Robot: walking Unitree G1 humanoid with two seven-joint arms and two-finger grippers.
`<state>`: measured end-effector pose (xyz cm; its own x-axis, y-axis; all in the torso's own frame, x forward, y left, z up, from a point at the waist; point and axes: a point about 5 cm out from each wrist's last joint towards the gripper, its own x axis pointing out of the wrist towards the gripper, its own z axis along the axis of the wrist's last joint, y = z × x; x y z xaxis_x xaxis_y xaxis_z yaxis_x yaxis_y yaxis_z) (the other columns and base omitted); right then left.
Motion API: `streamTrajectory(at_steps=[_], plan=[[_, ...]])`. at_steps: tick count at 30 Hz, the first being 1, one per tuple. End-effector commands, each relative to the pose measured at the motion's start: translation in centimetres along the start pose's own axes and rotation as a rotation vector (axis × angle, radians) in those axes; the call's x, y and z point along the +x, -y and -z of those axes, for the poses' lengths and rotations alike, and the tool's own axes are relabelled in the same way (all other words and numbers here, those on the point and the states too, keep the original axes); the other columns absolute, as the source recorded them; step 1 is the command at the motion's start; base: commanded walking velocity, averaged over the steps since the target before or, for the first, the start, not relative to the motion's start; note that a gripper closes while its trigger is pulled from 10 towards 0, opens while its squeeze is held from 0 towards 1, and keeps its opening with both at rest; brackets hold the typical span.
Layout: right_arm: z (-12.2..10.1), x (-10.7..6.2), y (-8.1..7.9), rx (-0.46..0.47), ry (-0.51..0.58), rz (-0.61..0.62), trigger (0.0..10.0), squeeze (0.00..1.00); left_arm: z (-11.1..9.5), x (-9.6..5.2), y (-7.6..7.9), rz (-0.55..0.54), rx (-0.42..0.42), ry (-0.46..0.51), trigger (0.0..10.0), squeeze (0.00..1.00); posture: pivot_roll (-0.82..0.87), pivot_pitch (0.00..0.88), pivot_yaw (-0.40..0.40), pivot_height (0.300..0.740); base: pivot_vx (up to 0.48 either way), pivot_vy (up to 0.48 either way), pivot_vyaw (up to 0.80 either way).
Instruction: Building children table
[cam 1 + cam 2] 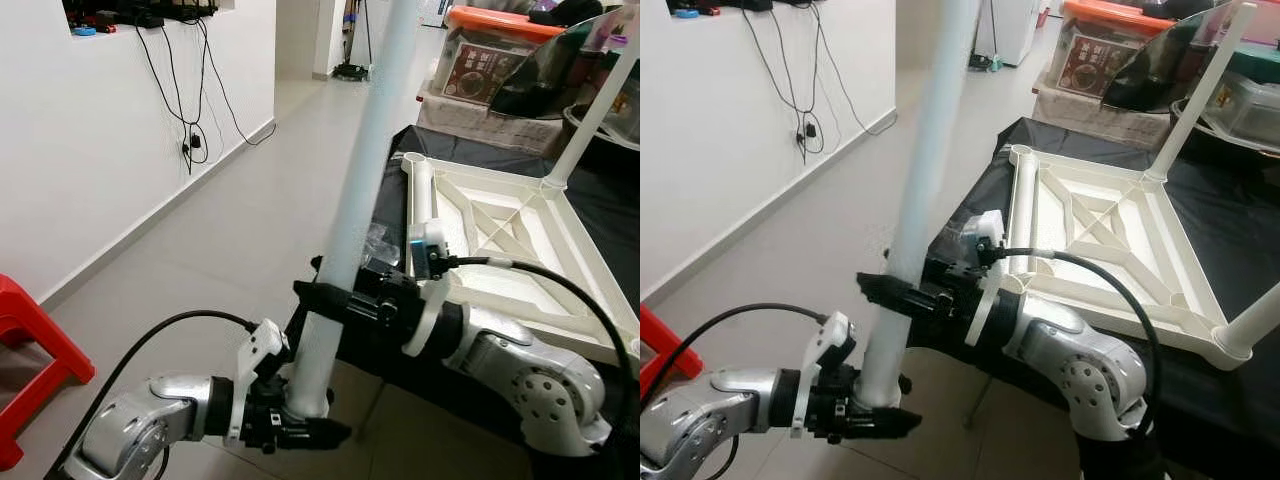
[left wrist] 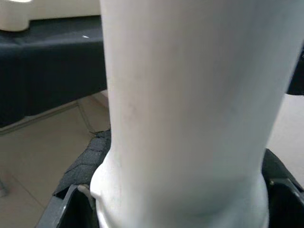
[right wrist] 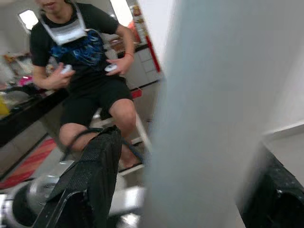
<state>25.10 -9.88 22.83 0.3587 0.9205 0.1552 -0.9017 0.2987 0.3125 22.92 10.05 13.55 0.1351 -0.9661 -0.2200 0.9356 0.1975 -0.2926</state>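
At far left stands a red plastic stool (image 1: pixel 25 345). The left hand (image 1: pixel 300 425) is clenched round the flared foot of the long white plastic table leg (image 1: pixel 350 220), held upright over the floor; the right hand (image 1: pixel 335 298) is open around its shaft higher up. To the right, the upturned white plastic tabletop (image 1: pixel 500 235) lies on the black-covered surface (image 1: pixel 600 205). The step looks like carrying the leg over; next, seat it into an open corner socket (image 1: pixel 415 160).

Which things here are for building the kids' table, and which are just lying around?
For the job: white table leg held by left pincer; upturned white tabletop.

Lying about: red stool; storage box with orange lid; wall cables.
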Motion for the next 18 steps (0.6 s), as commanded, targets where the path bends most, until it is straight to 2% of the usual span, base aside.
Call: streamTrajectory(at_steps=[1, 14, 15, 18], plan=[[0.1, 0.5, -0.8, 0.006, -0.009, -0.045, 10.0, 0.0, -0.4, 0.6, -0.1, 0.035, 0.029, -0.007, 10.0, 0.0, 0.1, 0.045, -0.098, 0.74, 0.0, 0.0, 0.0], [0.4, 0.9, -1.3, 0.02, -0.01, -0.067, 10.0, 0.0, -0.1, 1.3, 0.5, 0.096, 0.022, -0.023, 10.0, 0.0, 0.09, 0.023, -0.085, 0.74, 0.0, 0.0, 0.0], [0.4, 1.0, -1.4, 0.021, -0.011, -0.071, 0.1, 0.0, 0.1, 1.3, 0.8, 0.114, 0.012, -0.028, 10.0, 0.0, 0.09, 0.024, -0.083, 0.74, 0.0, 0.0, 0.0], [0.4, 1.0, -1.5, 0.025, -0.013, -0.078, 0.0, 0.0, 0.4, 1.4, 1.3, 0.14, -0.003, -0.034, 10.0, 0.0, 0.09, 0.024, -0.083, 0.74, 0.0, 0.0, 0.0]])
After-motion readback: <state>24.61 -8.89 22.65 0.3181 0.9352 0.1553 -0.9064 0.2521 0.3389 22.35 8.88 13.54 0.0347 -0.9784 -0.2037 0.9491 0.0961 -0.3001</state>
